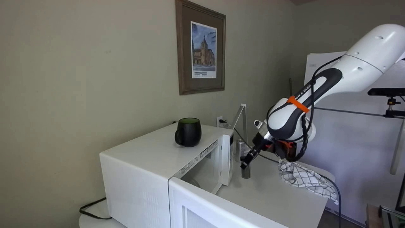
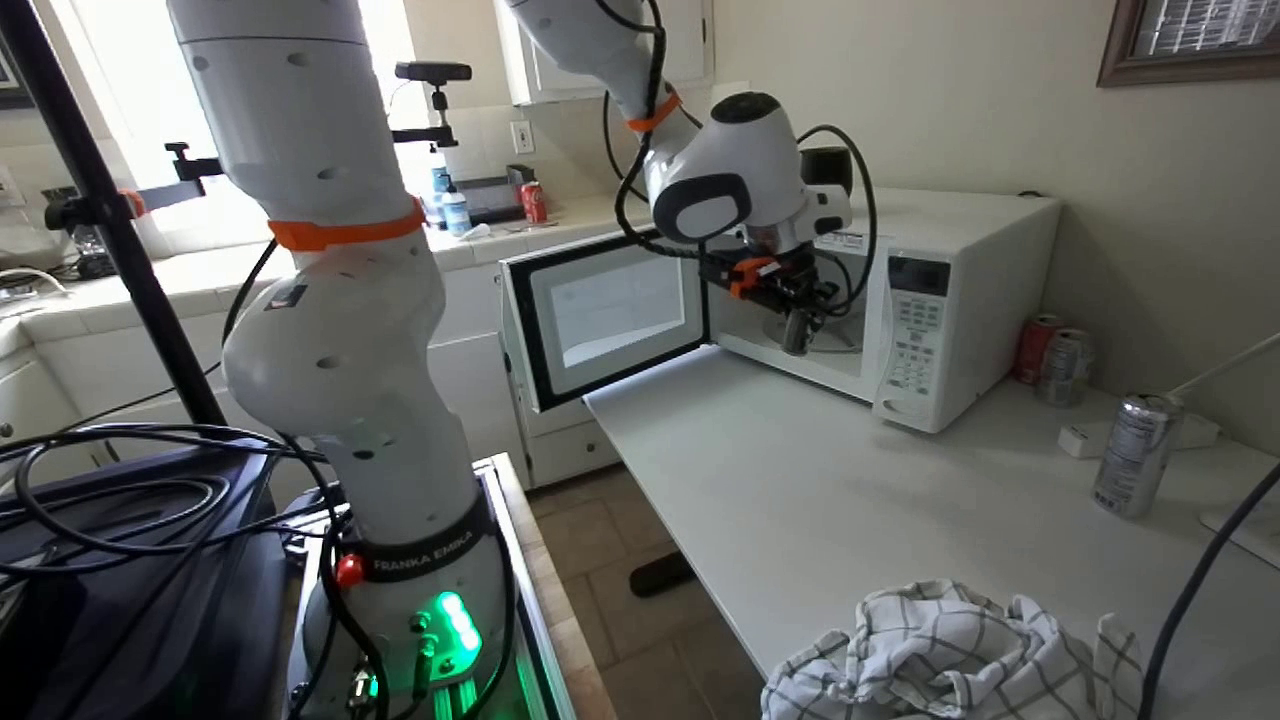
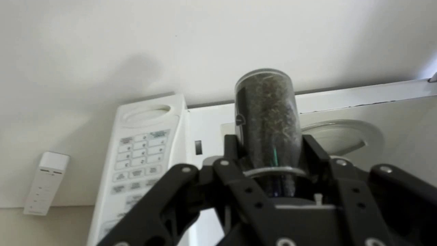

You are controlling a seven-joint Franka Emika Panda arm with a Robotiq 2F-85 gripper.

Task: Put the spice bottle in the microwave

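Gripper (image 3: 271, 147) has the spice bottle (image 3: 268, 116) pinched: in the wrist view its two fingers (image 3: 316, 152) stand just the bottle's width apart, one per side, both against it. Bottle is mid-frame there, see-through, dark flaky contents showing. It's up in the air, outside the microwave (image 2: 1000, 225); in an exterior view it hangs under the gripper, near upright, a bit above and right of frame center, in front of the hollow (image 2: 735, 318). Can't tell how close to the microwave it is. Microwave door (image 2: 618, 312) is swung wide, left of the hollow in that frame; keypad panel (image 2: 912, 340) is to the right. Wrist view also shows the glass turntable (image 3: 336, 135) inside, right of the bottle. Black mug (image 1: 188, 134), green inside, sits on top of the microwave, near frame center in an exterior view. On the table (image 2: 850, 470), an exterior view has a silver can (image 2: 1135, 455) standing at the right of the frame, a red can (image 2: 1032, 350) and another silver can (image 2: 1067, 370) side by side near the microwave's side wall, checked cloth (image 2: 950, 640) crumpled at lower right.
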